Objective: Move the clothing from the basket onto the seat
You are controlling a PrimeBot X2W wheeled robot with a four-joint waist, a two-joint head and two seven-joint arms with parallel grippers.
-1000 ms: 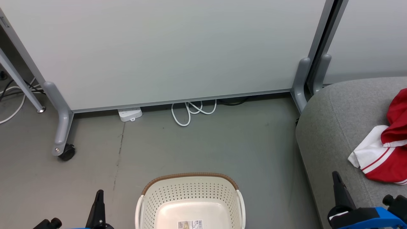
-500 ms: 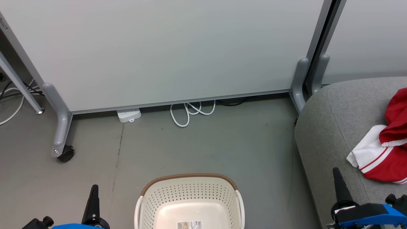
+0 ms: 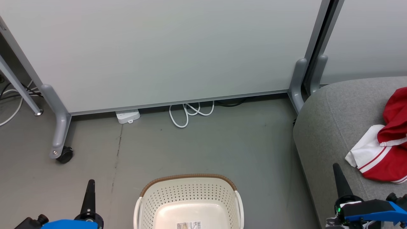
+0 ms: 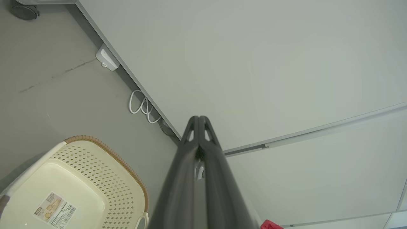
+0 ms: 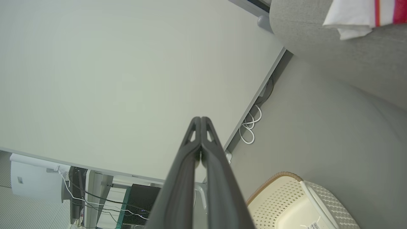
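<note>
The cream basket [image 3: 189,187] with a brown rim stands on the floor at the bottom centre, holding nothing but a label on its bottom; it also appears as the basket [image 4: 95,165] and the basket [image 5: 286,190]. Red clothing with white trim [image 3: 383,149] lies on the grey seat [image 3: 330,127] at the right, and its white edge shows as clothing [image 5: 353,16] on the seat [image 5: 349,54]. My left gripper [image 3: 90,186] is shut, left of the basket. My right gripper [image 3: 337,170] is shut over the seat's front, left of the clothing. Both grippers [image 4: 198,119] [image 5: 201,119] hold nothing.
A pale partition panel [image 3: 165,47] on grey feet with a castor [image 3: 64,156] stands behind the basket. A white power strip [image 3: 128,115] and looped white cable [image 3: 187,113] lie at its base. Bare grey floor [image 3: 206,146] spreads between panel and basket.
The whole head view has shifted slightly, so the camera moved. Both grippers sit a little higher in view, the left one also further left. The basket and clothing stay where they were.
</note>
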